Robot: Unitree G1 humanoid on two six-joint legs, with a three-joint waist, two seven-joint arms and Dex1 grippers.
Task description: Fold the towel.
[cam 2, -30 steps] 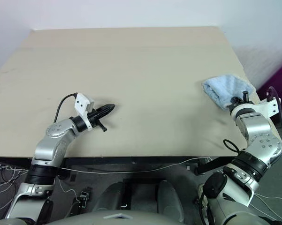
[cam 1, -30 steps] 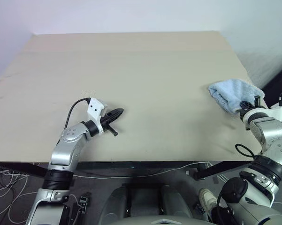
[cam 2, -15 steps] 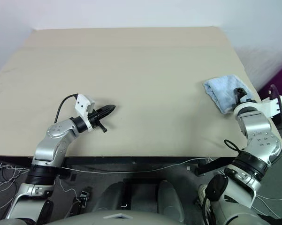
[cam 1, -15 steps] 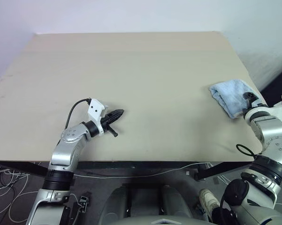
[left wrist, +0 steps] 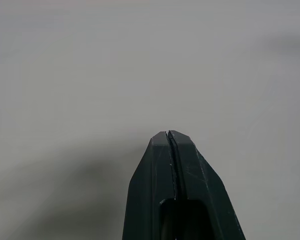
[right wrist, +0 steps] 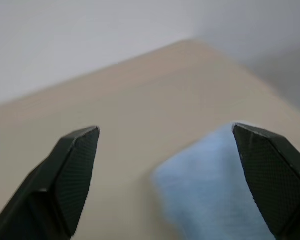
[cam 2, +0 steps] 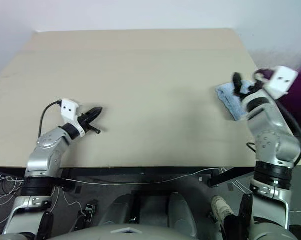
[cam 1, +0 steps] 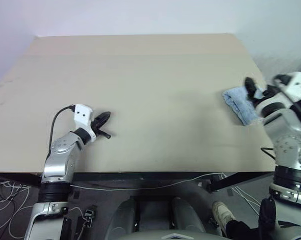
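One beige table [cam 1: 140, 75] stands against a pale wall [cam 1: 140, 15]. Near the table's right edge lies the towel [cam 1: 238, 102], light blue and folded. Left gripper [cam 1: 104, 118] is pressed together; right gripper [right wrist: 167, 165] is spread wide over the towel.

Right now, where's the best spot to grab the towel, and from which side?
Probably the towel edge nearest the table's middle, approached from above. It lies folded at the right edge, and the open right gripper hangs over it, so one finger can slip under that free edge.
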